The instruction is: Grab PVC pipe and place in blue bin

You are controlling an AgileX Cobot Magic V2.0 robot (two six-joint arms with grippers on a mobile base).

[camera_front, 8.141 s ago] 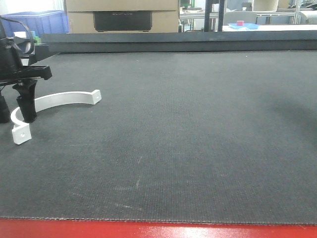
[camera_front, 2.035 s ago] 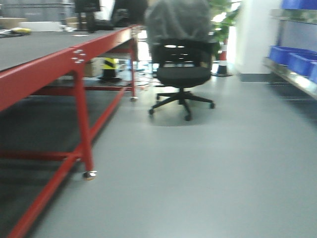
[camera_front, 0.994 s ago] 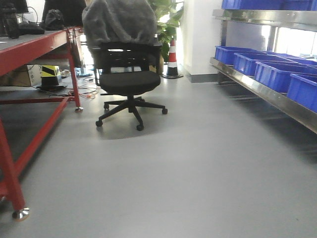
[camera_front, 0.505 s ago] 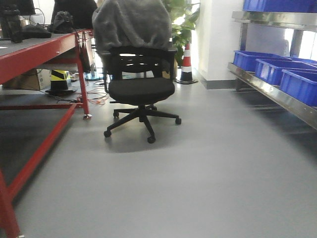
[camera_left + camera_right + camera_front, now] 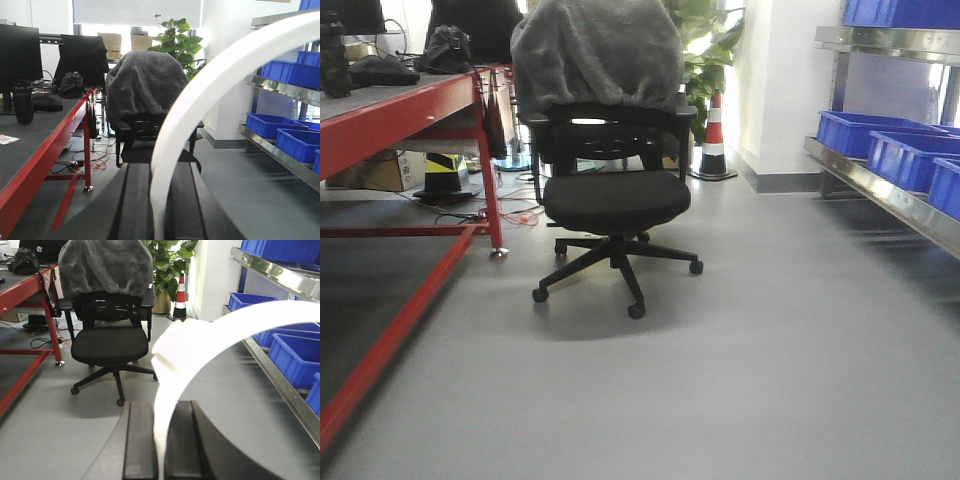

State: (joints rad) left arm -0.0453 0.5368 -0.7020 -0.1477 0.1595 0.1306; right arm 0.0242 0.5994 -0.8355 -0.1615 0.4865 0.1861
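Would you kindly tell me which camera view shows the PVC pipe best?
The left wrist view: the PVC pipe curves up from the left hand in one long, clean arc. The right wrist view shows it wider and blurrier; the front view misses it entirely.

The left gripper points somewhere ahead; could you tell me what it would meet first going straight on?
Past the held PVC pipe, probably the office chair with the grey coat over its back; depth is unclear.

White pipe (image 5: pixel 200 95); blue, seemingly plain bins (image 5: pixel 845 135)
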